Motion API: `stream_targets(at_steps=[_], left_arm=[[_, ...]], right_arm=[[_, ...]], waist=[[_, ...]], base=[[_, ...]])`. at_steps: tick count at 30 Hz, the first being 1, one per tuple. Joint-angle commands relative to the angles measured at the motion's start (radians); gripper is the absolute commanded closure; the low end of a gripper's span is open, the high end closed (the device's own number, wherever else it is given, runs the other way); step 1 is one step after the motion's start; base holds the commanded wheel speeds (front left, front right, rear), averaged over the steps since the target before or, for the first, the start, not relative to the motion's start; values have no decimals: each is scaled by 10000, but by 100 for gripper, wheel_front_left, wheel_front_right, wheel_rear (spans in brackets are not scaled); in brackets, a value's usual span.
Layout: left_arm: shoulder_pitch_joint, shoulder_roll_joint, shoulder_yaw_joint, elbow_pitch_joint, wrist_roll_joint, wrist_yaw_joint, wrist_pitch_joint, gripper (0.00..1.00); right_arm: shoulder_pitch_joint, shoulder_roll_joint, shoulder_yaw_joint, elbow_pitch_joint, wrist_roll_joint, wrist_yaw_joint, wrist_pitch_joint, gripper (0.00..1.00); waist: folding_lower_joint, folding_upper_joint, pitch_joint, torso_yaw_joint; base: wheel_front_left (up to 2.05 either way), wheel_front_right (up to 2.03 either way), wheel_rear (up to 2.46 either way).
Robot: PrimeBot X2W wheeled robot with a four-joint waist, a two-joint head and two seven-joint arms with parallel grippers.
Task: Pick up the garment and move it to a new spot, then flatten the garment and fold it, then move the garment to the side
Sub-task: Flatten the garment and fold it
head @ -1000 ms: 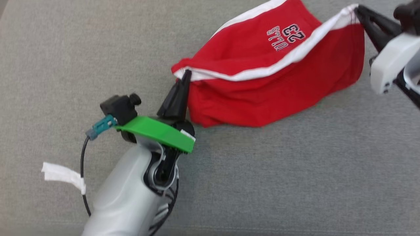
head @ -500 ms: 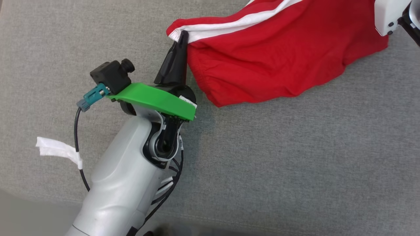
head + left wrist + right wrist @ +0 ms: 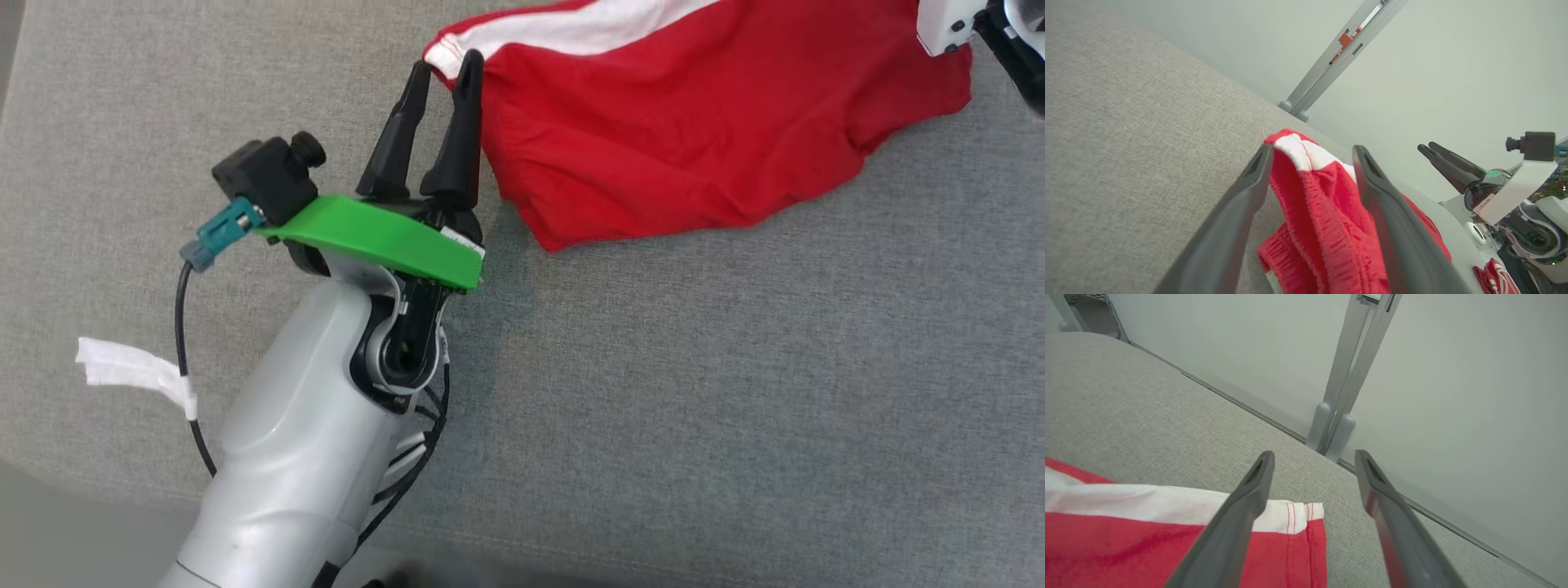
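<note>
The garment point(image 3: 694, 131) is a pair of red shorts with white side stripes, lying spread on the grey fabric surface point(image 3: 735, 392) at the top of the head view. My left gripper point(image 3: 446, 62) stands open at the garment's left corner. In the left wrist view that red and white corner point(image 3: 1327, 212) sits loose between the spread fingers of the left gripper point(image 3: 1312, 149). My right gripper point(image 3: 1314, 454) is open too, above the garment's other corner point(image 3: 1298, 539), which rests flat on the surface. The right arm's white wrist housing point(image 3: 947, 24) shows at the top right.
A white tape tag point(image 3: 135, 371) hangs on the left arm's cable. The surface's near edge point(image 3: 571, 563) runs along the bottom left of the head view. Beyond the far edge stand a pale wall and a grey post point(image 3: 1347, 375).
Both grippers have opened and let go of the garment's two corners. The garment, held stretched and lifted before, now lies slack on the surface. The head camera has shifted as well.
</note>
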Motion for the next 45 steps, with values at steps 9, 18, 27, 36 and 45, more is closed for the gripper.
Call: stream_targets(at_steps=[9,18,27,36,45], left_arm=[[1622,38,777,551,1727,-416,-28,0],[3443,37,2655,-1064,4830,-208,-27,0],[4722,30,3747,-2463,6481,30,-28,0],[4870,35,3745,-2756,6655,-30,-27,0],[4718,35,3579,-2623,6494,52,-27,0]], right_arm=[[1235,207,-464,455,1776,-14,1332,0],[1970,361,-1291,1591,2112,-12,1933,0],[1469,886,-2109,3264,1483,-12,2336,0],[740,1212,-2595,4680,862,-11,2464,0],[1016,1834,-2146,5283,290,12,3307,100]], waist=[[0,0,-1305,-302],[0,0,-1693,30],[0,0,-1297,535],[0,0,-791,950],[0,0,-756,867]], base=[[0,0,0],[0,0,0],[0,0,0],[0,0,0],[0,0,0]])
